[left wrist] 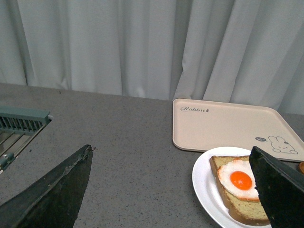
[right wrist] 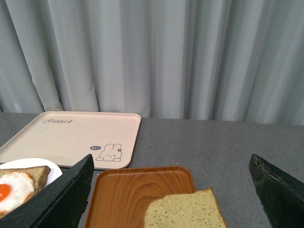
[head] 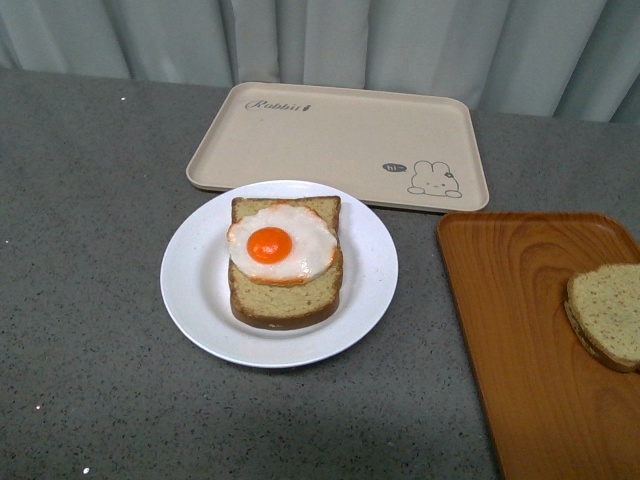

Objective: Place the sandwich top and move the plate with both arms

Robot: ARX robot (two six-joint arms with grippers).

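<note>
lying on the orange tray [head: 500, 300], the sandwich top [right wrist: 185, 211] sits just ahead of the right gripper [right wrist: 171, 159]; it and the left gripper [left wrist: 170, 149] gape wide, empty.

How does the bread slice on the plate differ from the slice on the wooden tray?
The lower bread slice carries a fried egg; the sandwich top is bare. The lower bread slice lies on the white plate; the sandwich top lies on the wood-grain tray. The front view shows the lower bread slice whole, but its edge cuts off the sandwich top. Both are tan, speckled, darker-crusted and lie flat.
</note>
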